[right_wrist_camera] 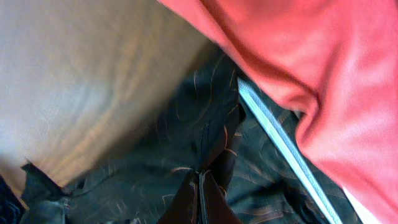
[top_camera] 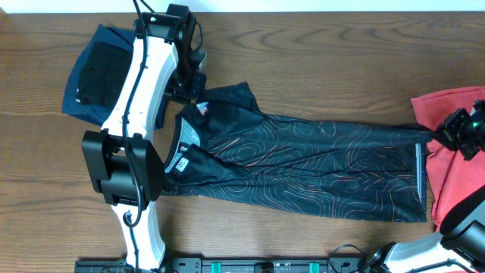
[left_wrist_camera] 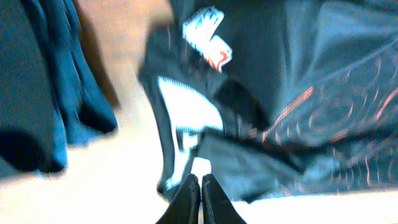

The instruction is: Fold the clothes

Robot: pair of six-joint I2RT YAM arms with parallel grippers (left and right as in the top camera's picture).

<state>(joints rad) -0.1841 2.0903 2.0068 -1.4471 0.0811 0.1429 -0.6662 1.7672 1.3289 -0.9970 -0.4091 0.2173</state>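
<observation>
The black jersey (top_camera: 303,163) with thin orange-white contour lines lies stretched across the table, collar to the left and hem to the right. My left gripper (top_camera: 195,89) is at its collar and upper shoulder. In the blurred left wrist view the fingers (left_wrist_camera: 200,179) are shut, with nothing seen between them, just over the jersey's collar edge (left_wrist_camera: 186,124). My right gripper (top_camera: 443,135) is at the hem's upper right corner. In the right wrist view it (right_wrist_camera: 200,175) is shut on a pinched fold of the jersey (right_wrist_camera: 155,168).
A red T-shirt (top_camera: 455,182) lies at the right edge, partly under the jersey's hem, and fills the top right of the right wrist view (right_wrist_camera: 311,62). A folded navy garment (top_camera: 95,72) sits at the back left, beside my left arm. The table (top_camera: 341,61) is brown wood.
</observation>
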